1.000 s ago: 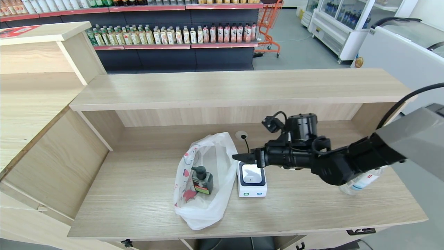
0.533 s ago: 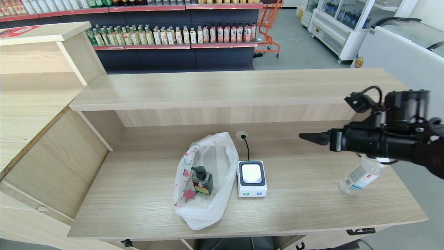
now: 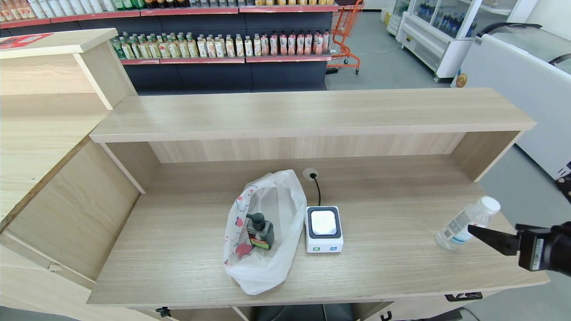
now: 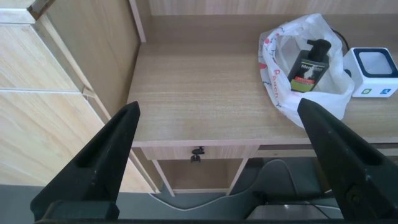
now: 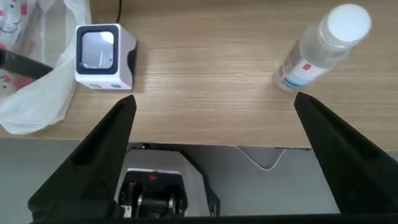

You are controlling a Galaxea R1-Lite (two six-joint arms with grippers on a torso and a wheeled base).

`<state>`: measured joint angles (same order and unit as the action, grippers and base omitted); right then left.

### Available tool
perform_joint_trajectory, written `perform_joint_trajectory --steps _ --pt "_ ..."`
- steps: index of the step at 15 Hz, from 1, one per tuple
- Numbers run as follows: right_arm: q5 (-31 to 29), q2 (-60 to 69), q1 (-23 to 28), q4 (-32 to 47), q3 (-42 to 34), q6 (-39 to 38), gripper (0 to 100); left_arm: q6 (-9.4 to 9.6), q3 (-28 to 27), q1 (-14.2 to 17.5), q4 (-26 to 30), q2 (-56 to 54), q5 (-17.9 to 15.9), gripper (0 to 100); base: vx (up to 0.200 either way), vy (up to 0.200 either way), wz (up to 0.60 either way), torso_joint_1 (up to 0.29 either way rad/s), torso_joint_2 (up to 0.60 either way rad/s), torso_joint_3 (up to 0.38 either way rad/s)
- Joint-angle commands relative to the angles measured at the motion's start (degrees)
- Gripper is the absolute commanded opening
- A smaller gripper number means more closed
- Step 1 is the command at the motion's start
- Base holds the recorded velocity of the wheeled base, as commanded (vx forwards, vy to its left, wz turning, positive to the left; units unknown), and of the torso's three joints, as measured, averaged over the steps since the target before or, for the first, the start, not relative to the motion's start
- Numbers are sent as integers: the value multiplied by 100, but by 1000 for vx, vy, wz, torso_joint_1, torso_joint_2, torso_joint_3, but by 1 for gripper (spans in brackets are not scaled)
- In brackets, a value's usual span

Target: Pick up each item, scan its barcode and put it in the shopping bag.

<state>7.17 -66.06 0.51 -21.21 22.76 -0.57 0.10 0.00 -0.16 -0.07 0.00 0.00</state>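
While the right gripper (image 5: 214, 102) hangs wide and empty, ready for a pick, the bottle (image 5: 317, 53) lies just ahead of its jaws. The scanner (image 5: 102, 56) and bag (image 3: 285, 200) sit farther off, soap (image 3: 260, 232) already bagged, and the left gripper (image 4: 217, 109) gapes empty too.

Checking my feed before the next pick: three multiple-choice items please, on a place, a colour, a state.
1. The scanner sits: A in the bag; B beside the bag; C in a drawer.
2. The clear bottle's cap is: A white; B red; C black.
3. The right claw is: A shut on the bottle; B shut on the bag; C open, empty.
B, it stands on the counter by the bag; A, the cap shows white; C, its fingers are spread, nothing between.
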Motion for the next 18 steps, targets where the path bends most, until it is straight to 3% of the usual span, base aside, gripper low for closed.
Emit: perform_joint_trajectory --steps 1,7,18 --pt "-22 840 204 21 -395 5 100 -1 0 7 -1 9 0 100 0 0 0 0 0 0" --pt "-49 1711 204 38 -1151 40 100 -27 0 -2 -1 9 0 100 0 0 0 0 0 0" --pt "-5 2176 204 1357 -597 -4 100 -19 0 -2 -1 9 0 100 0 -200 0 2 2 3"
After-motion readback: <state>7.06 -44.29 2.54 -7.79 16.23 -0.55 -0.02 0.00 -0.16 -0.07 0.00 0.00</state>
